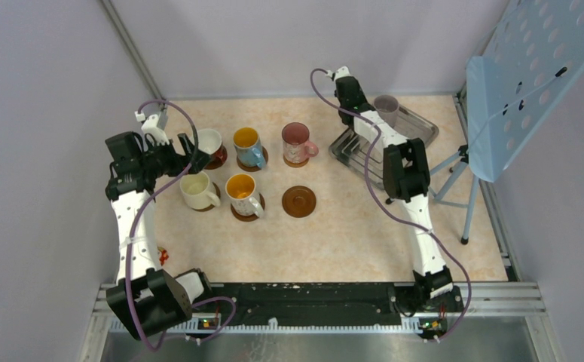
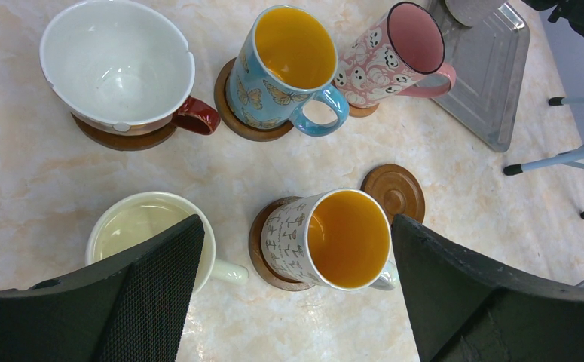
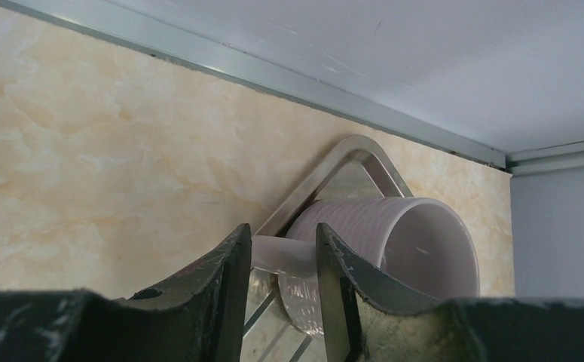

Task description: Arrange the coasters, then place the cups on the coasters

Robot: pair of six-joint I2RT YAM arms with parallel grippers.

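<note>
Five cups stand on brown coasters: white with a red handle (image 2: 119, 64), blue butterfly (image 2: 281, 72), pink (image 2: 394, 56), cream (image 2: 134, 226), white with orange inside (image 2: 341, 237). One coaster (image 1: 298, 201) lies bare beside that last cup. My left gripper (image 2: 296, 226) hangs open above the cream and orange-lined cups, holding nothing. A pale lilac-grey cup (image 3: 394, 241) sits on the silver tray (image 1: 417, 128) at the back right. My right gripper (image 3: 281, 241) straddles its handle (image 3: 292, 256), fingers against both sides.
A blue perforated board (image 1: 530, 75) on a thin-legged stand (image 1: 466, 196) rises at the right edge, close to the tray. Grey walls close in the table at the back and left. A metal rail (image 1: 319, 298) runs along the near edge.
</note>
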